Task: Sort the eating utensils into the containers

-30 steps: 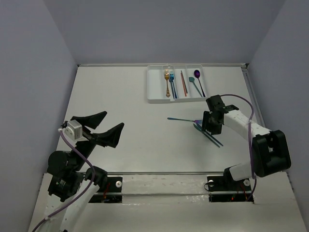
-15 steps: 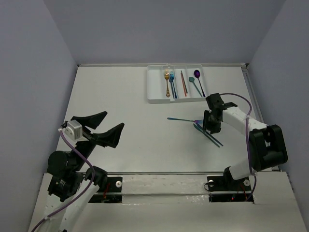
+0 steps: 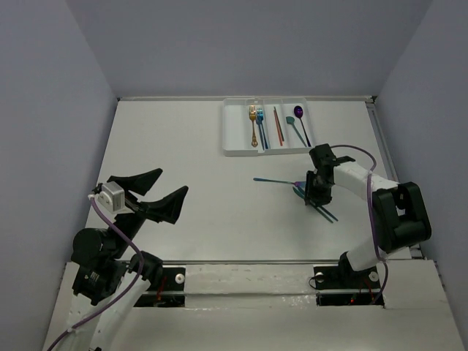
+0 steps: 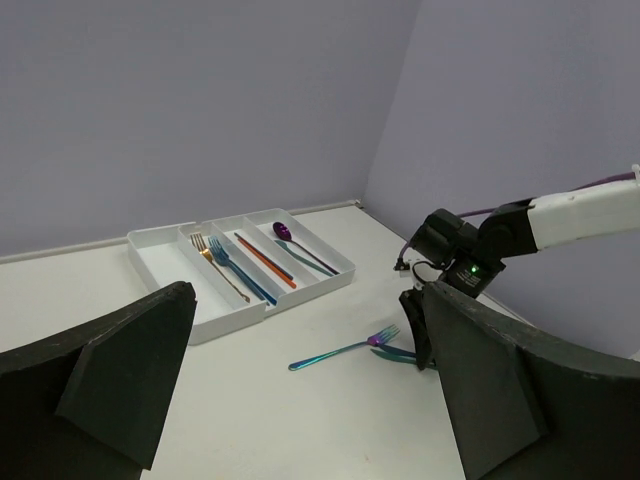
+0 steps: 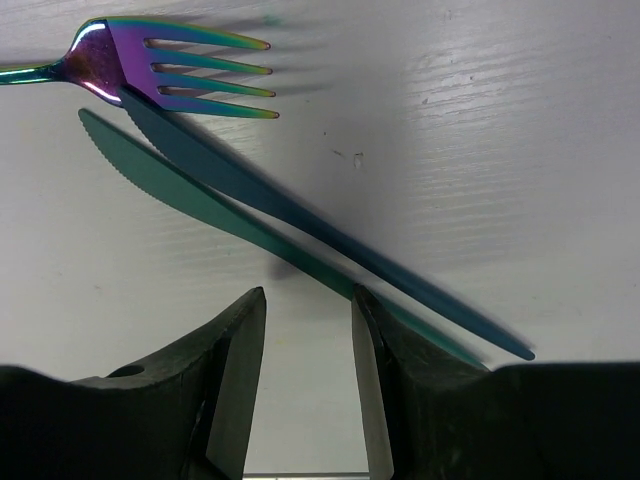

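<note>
Teal knife (image 5: 180,185) and blue knife (image 5: 300,215) lie parallel right of centre, blades pointing far-left, with open table (image 3: 183,146) on their left. The right gripper (image 5: 307,300) sits over them with its jaws parted and empty. The left gripper (image 3: 170,183) is likewise parted and empty.

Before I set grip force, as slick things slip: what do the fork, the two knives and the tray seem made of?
Fork: likely metal, iridescent purple-teal coating, mirror gleam. Teal knife and blue knife: probably the same coated metal, smooth sheen. Tray: seemingly matte white plastic, no glare.
</note>
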You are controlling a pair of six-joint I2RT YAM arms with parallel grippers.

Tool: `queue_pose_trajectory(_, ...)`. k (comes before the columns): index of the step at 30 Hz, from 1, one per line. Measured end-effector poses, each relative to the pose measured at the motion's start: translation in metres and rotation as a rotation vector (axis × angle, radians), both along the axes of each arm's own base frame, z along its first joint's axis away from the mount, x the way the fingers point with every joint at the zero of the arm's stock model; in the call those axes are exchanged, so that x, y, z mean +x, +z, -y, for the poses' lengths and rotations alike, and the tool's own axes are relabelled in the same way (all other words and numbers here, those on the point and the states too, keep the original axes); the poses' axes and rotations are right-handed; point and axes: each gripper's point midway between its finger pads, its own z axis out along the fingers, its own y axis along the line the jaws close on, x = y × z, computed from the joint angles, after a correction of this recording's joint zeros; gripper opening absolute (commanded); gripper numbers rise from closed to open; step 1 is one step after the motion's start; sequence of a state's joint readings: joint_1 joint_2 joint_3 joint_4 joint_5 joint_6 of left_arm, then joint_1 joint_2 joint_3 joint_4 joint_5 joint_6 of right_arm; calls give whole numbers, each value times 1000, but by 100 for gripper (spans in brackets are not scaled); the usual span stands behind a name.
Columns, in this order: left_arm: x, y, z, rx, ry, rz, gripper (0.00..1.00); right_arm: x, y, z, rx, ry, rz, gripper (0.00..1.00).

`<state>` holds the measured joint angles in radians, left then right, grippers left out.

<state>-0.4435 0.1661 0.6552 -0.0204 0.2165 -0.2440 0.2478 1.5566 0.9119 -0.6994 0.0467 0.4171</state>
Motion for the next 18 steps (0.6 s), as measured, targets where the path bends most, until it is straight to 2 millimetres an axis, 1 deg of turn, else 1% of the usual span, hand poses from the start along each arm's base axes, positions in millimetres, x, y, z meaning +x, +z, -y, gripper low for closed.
queue_pose_trajectory(5,0,0,0,0,0,0,99,0,-1,-1,5,-3,1,45)
queue_pose_trajectory(11,0,0,0,0,0,0,99,2,-4,-6,19,8,14,42)
queue_pose_trajectory(14,0,0,0,0,0,0,99,-3,-9,-17,17,44,19,39)
queue_pose_trajectory(18,0,0,0,0,0,0,99,-12,-10,-40,14,118,46,35)
